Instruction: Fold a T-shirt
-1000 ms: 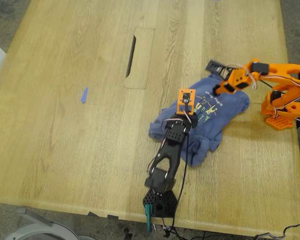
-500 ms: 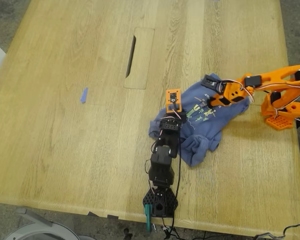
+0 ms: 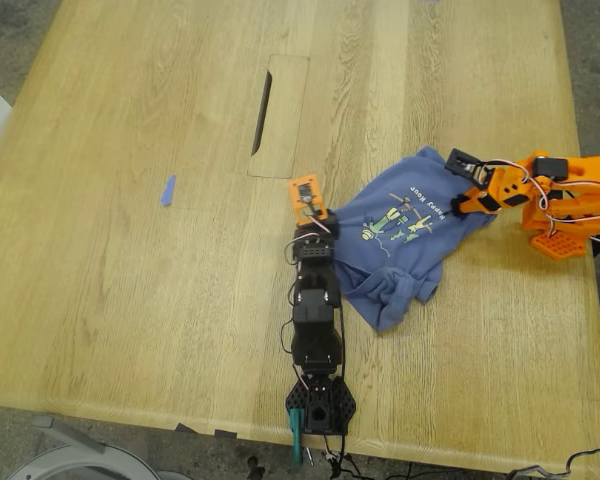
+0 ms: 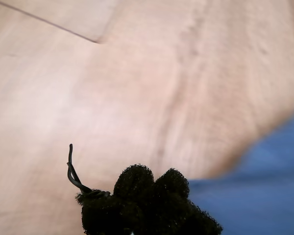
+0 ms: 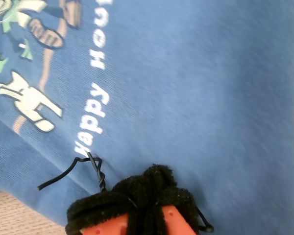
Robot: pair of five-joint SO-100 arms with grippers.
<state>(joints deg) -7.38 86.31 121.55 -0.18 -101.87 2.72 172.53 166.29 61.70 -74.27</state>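
The T-shirt point(image 3: 400, 240) lies rumpled on the wooden surface point(image 3: 130, 300), toward 3 o'clock of the middle in the exterior view. Its cartoon print point(image 3: 395, 215) faces up, and a bunched fold hangs toward 6 o'clock.

My first hand point(image 3: 307, 205), on the black arm, sits at the shirt's 9 o'clock edge. In the first wrist view its padded tips point(image 4: 149, 183) are close together over bare surface point(image 4: 137, 73), with the blurred edge of the T-shirt point(image 4: 264, 186) just beside them. I cannot tell whether they pinch any cloth.

My second hand point(image 3: 465, 175), on the orange arm, is at the shirt's 2 o'clock corner. In the second wrist view its black padding point(image 5: 147, 191) rests against the T-shirt point(image 5: 210, 98), near the white lettering point(image 5: 95, 98) and the print point(image 5: 34, 29). Whether it is wide, narrow or gripping, I cannot tell.

In the exterior view, bare wood runs from the shirt toward 9 o'clock. It is broken only by a small blue scrap point(image 3: 168, 190), well apart from the shirt, and by a rectangular panel with a dark slot point(image 3: 278, 115) toward 11 o'clock. Toward 3 o'clock the orange arm's base stands close to the shirt, near the surface's edge. The black arm's base sits at the 6 o'clock edge.
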